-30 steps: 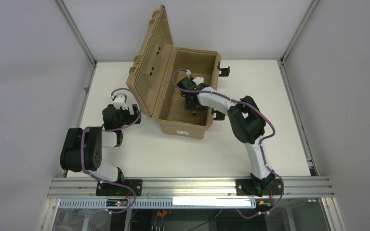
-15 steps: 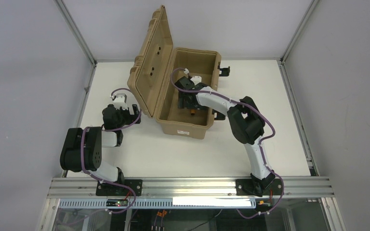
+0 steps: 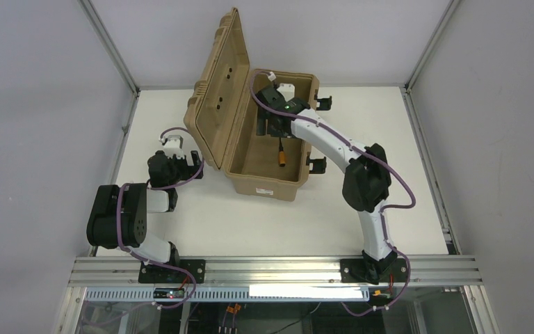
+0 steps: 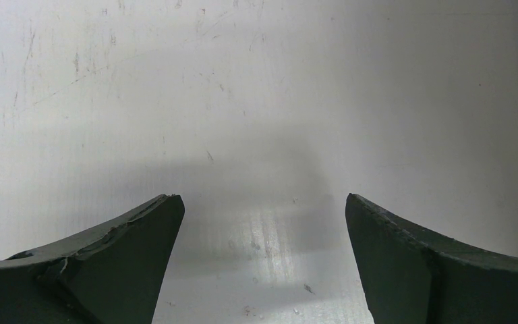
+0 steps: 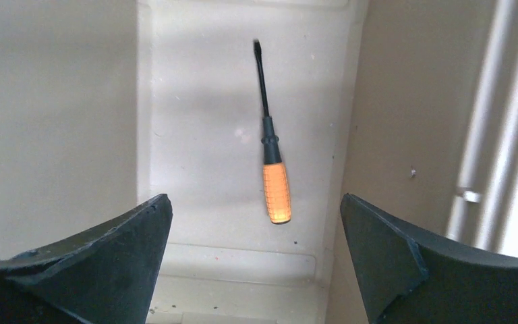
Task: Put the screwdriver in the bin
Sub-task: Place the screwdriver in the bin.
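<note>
The screwdriver (image 3: 281,156), orange handle and thin black shaft, lies flat on the floor of the tan bin (image 3: 263,186). In the right wrist view the screwdriver (image 5: 276,192) lies lengthwise near the bin's right wall (image 5: 405,101), with nothing touching it. My right gripper (image 3: 271,125) hovers open inside the bin's far half, above and behind the screwdriver. Its open jaws (image 5: 254,200) are empty. My left gripper (image 3: 195,165) rests open over the table, left of the bin's raised lid (image 3: 220,90). The left wrist view shows only bare white table between the open jaws of that gripper (image 4: 262,198).
The hinged lid stands upright along the bin's left side, between the two arms. Black latches (image 3: 323,102) stick out on the bin's right side. Grey enclosure walls flank the white table (image 3: 403,174), and a metal rail (image 3: 278,268) runs along its near edge.
My right gripper has opened and let go of the screwdriver, then risen and moved toward the bin's far end. The screwdriver now lies on the bin floor. The left arm has not moved.
</note>
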Robot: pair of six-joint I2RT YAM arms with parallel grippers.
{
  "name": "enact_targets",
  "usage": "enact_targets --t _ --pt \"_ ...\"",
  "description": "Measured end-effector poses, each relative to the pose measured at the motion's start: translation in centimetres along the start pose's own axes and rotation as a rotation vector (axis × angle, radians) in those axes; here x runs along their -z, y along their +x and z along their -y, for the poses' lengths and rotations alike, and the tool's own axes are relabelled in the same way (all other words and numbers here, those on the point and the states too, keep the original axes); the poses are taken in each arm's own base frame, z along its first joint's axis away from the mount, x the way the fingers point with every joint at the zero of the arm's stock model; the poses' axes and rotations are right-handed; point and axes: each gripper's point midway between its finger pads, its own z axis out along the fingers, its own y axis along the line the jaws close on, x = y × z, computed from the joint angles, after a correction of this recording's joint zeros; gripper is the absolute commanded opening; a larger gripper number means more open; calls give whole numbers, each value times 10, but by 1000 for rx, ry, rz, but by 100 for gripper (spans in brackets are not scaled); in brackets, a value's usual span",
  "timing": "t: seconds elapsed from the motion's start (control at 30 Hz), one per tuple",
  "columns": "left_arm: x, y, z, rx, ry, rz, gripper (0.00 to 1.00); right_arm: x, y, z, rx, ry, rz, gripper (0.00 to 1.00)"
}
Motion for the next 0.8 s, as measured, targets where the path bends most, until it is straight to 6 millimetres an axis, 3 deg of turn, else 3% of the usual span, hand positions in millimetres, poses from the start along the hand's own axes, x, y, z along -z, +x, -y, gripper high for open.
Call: enact_targets --t 0.37,0.8 --pt "0 0 0 0 0 0 99 78 -80 3 -23 -58 170 99" --pt "0 0 0 0 0 0 99 158 -124 32 18 -104 314 99"
